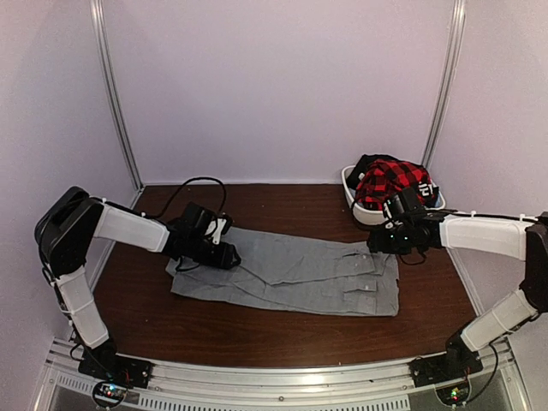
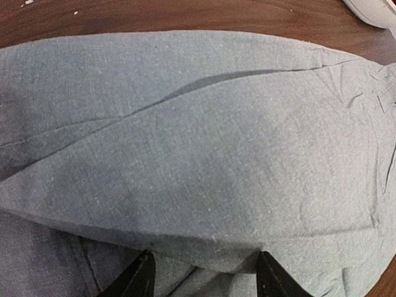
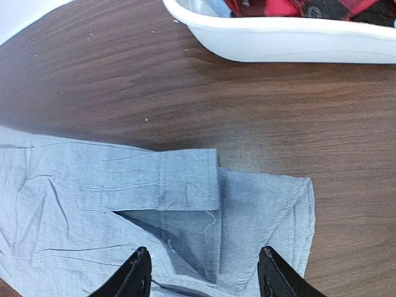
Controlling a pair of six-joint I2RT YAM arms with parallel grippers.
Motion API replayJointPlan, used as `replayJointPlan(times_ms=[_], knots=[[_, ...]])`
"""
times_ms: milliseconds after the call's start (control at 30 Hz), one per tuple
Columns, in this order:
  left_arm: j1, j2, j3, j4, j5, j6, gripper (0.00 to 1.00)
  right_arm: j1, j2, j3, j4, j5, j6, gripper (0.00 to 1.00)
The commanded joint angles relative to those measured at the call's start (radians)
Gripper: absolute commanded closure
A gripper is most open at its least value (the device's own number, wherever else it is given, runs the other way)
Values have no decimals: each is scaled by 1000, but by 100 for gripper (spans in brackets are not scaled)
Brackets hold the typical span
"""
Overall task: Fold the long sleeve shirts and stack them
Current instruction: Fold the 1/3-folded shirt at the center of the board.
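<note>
A light-grey long sleeve shirt [image 1: 300,274] lies flat and folded lengthwise on the dark wooden table. Its cuffed sleeve [image 3: 179,179] is laid across the right end. My left gripper [image 1: 224,254] is low over the shirt's left end. In the left wrist view its fingers [image 2: 143,277] stand apart, and the left gripper [image 2: 205,269] has a fold edge of the grey cloth [image 2: 198,142] just ahead of its tips. My right gripper [image 1: 377,244] hovers at the shirt's upper right corner. The right gripper [image 3: 204,260] is open above the cuff and holds nothing.
A white basket [image 1: 366,214] stands at the back right, just behind the right gripper, with a red and black plaid garment [image 1: 392,181] and dark cloth in it. Its rim [image 3: 278,43] shows close in the right wrist view. Side walls and metal posts enclose the table.
</note>
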Motion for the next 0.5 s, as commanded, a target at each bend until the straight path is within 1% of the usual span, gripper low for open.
replayJointPlan(times_ms=[0,133,233,333,467], knots=[[-3,-35,-47,-7,-37,0,42,49,9,-2,60,-21,-23,40],[-3,-118,-96,-6,-59,-38,40,66,71,10,100,-61,-35,41],[-3,-170,-138,-6,-64,-74,38,67,149,33,97,-55,-46,43],[-3,-212,-180,-6,-35,-112,38,67,210,53,81,-19,-54,44],[-3,-236,-224,-6,6,-139,37,65,257,37,85,3,-60,45]])
